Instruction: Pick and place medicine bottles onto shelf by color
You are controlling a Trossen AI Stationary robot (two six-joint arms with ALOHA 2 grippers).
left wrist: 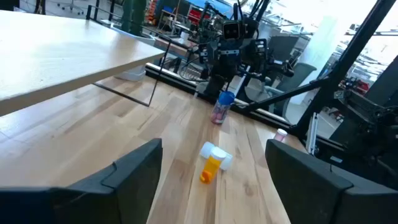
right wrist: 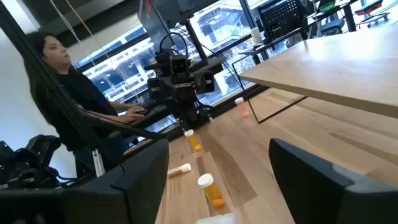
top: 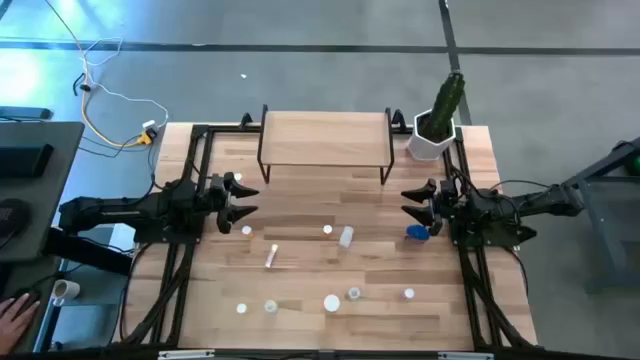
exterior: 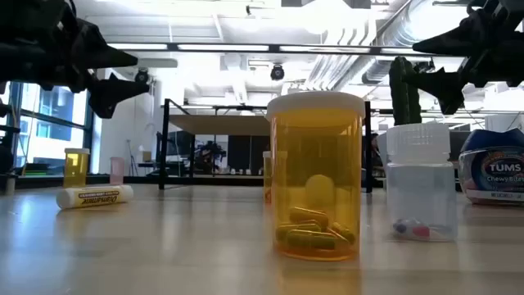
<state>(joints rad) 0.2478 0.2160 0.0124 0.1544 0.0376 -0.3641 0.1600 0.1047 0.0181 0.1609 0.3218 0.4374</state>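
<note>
Bottles lie scattered over the table, none on the shelf yet, so by the look of it the whole sort is left to do. Nearest the camera at table height stand an orange bottle and a clear vial. Mid-table, the left gripper hangs released and empty, a small orange bottle just below its tips. The right gripper is likewise spread, holding nothing, the blue bottle just beside it. Beyond both, the shelf stands bare.
</note>
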